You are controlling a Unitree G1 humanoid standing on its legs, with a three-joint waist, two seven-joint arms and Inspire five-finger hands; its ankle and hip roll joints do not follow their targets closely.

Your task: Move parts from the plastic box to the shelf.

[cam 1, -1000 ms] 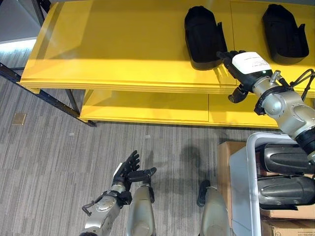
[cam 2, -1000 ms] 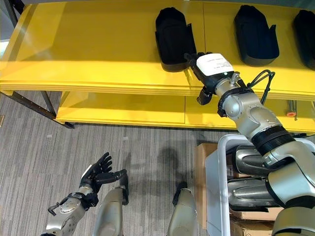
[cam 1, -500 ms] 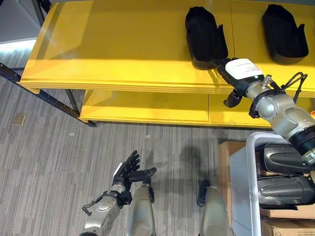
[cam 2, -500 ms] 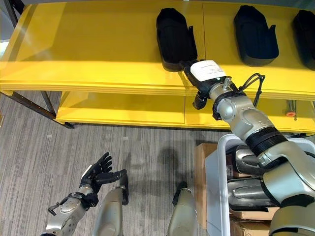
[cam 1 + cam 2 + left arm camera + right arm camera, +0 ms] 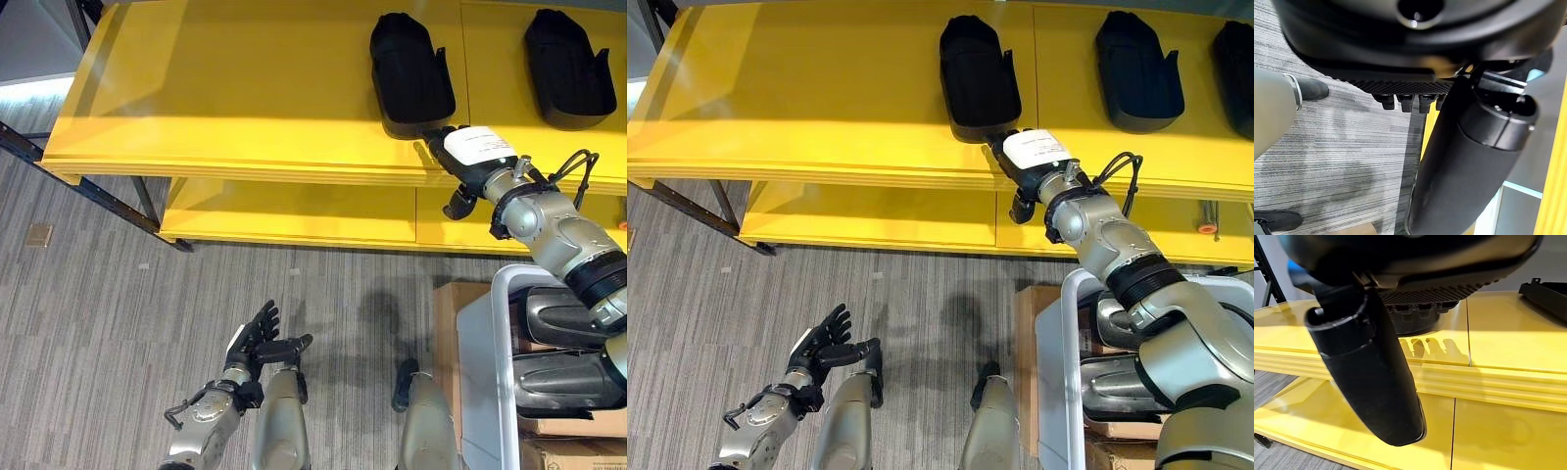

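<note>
A black moulded part (image 5: 411, 69) lies on the top board of the yellow shelf (image 5: 225, 98). My right hand (image 5: 472, 150), white cover on its back, reaches over the shelf's front edge. Its fingers (image 5: 1420, 309) are straight and open, with the tips at the part's near end (image 5: 1415, 324); I cannot tell whether they touch it. The hand holds nothing. My left hand (image 5: 257, 339) hangs low over the floor, open and empty. The white plastic box (image 5: 480, 362) at the lower right holds dark grey parts (image 5: 568, 318).
Another black part (image 5: 568, 67) lies further right on the shelf, and a third (image 5: 1236, 57) beyond it. A lower yellow board (image 5: 294, 211) runs underneath. Cardboard boxes (image 5: 446, 313) stand beside and under the plastic box. A dark metal frame (image 5: 88, 191) crosses the carpet at the left.
My right hand has slid left and lower, toward the shelf's front edge, staying open by the part's near end. The part has barely shifted. The left hand has not moved.
</note>
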